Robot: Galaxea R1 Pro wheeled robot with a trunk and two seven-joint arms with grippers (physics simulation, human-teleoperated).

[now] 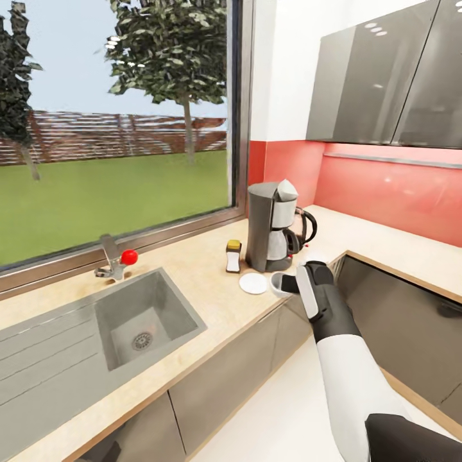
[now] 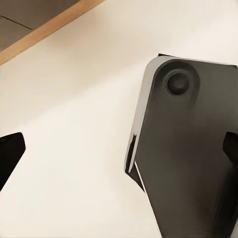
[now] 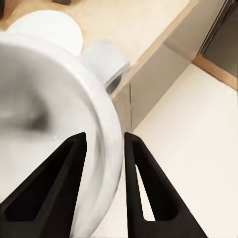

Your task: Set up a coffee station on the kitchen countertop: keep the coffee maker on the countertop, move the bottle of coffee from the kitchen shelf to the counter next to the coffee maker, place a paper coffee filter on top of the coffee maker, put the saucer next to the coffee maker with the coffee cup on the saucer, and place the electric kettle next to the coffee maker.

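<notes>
While gripping the coffee cup [image 3: 44,119] by its rim, right claw [image 3: 104,144] near-closed, just right of the saucer [image 1: 253,283] on the worktop [image 1: 192,269].

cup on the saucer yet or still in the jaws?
Still held, not on it. In the right wrist view the right gripper pinches the coffee cup rim; the saucer lies bare on the countertop beside it.

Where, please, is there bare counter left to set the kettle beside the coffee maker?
Free: the counter right of the coffee maker, toward the corner, and the stretch between sink and bottle. Crowded: its front, with saucer, cup and right end effector.
</notes>
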